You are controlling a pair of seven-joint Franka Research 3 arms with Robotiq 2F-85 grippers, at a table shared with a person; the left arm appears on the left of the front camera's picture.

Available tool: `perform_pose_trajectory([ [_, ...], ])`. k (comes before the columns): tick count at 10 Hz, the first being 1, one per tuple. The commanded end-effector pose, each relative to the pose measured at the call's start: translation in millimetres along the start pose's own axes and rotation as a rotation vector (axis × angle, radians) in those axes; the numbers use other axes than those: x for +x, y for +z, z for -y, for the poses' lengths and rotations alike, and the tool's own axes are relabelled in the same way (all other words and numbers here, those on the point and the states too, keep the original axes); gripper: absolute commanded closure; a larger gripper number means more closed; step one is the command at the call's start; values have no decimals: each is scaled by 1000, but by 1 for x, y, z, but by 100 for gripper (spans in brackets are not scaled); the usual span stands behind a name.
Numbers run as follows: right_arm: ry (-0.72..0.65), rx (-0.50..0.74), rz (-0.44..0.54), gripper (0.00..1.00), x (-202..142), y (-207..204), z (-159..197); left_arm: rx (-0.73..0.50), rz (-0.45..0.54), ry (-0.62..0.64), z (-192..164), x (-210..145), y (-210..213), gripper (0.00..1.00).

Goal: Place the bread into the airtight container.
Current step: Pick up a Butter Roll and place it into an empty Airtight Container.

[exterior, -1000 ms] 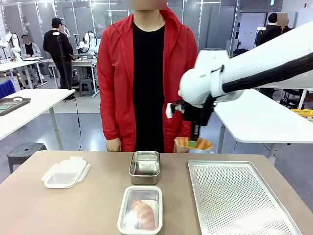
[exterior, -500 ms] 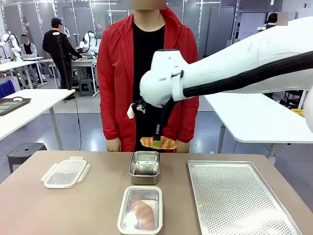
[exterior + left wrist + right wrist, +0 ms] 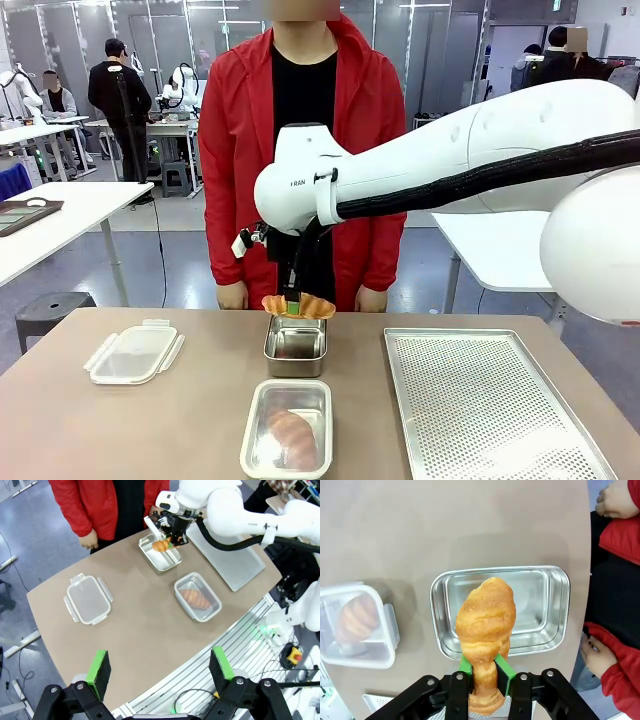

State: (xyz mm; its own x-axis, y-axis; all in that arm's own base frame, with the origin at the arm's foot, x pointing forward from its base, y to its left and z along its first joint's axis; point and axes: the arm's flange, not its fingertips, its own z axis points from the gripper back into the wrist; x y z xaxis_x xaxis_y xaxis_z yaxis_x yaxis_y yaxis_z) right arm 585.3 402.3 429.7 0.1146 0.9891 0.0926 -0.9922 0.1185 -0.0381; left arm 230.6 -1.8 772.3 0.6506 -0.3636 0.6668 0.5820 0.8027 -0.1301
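My right gripper [image 3: 294,305] is shut on a golden croissant-shaped bread [image 3: 298,306], which hangs just above an open steel tin [image 3: 271,345] at the table's far middle. In the right wrist view the bread [image 3: 485,615] stands between the green pads [image 3: 465,665], over the tin [image 3: 560,610]. Nearer to me sits the clear airtight container [image 3: 252,440] with another bread [image 3: 292,438] lying in it. My left gripper [image 3: 160,665] is open and high above the table's near edge, holding nothing.
The steel tin's latching lid [image 3: 132,354] lies at the left. A perforated metal tray [image 3: 490,410] covers the right side. A person in a red jacket stands at the far edge, with hands [image 3: 232,296] hanging close behind the tin.
My right arm has carried the bread leftwards from beyond the tray's far edge to above the steel tin, and slightly lower. The gripper stayed shut on it.
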Motion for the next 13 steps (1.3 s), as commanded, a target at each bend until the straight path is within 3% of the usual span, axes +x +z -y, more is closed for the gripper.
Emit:
perform_pose_trajectory([
  [1,6,-12,-4,89,-6,7,-4,-19,2,-15,0,0,1,0],
  [4,6,-12,-4,89,-6,7,-4,-19,2,-15,0,0,1,0],
  [5,-1,-6,2,84,-1,4,0,-19,2,-15,0,0,1,0],
  [7,-302,72,-88,84,-18,9,-16,-19,2,-15,0,0,1,0],
  [8,-480,87,-58,84,-23,21,-21,-19,2,-15,0,0,1,0],
  [11,-872,165,-112,84,-18,14,-17,-19,2,-15,0,0,1,0],
  [12,-971,164,-141,84,-16,3,-12,-19,2,-15,0,0,1,0],
  [13,-1090,73,-158,84,-13,-10,-9,-19,2,-15,0,0,1,0],
])
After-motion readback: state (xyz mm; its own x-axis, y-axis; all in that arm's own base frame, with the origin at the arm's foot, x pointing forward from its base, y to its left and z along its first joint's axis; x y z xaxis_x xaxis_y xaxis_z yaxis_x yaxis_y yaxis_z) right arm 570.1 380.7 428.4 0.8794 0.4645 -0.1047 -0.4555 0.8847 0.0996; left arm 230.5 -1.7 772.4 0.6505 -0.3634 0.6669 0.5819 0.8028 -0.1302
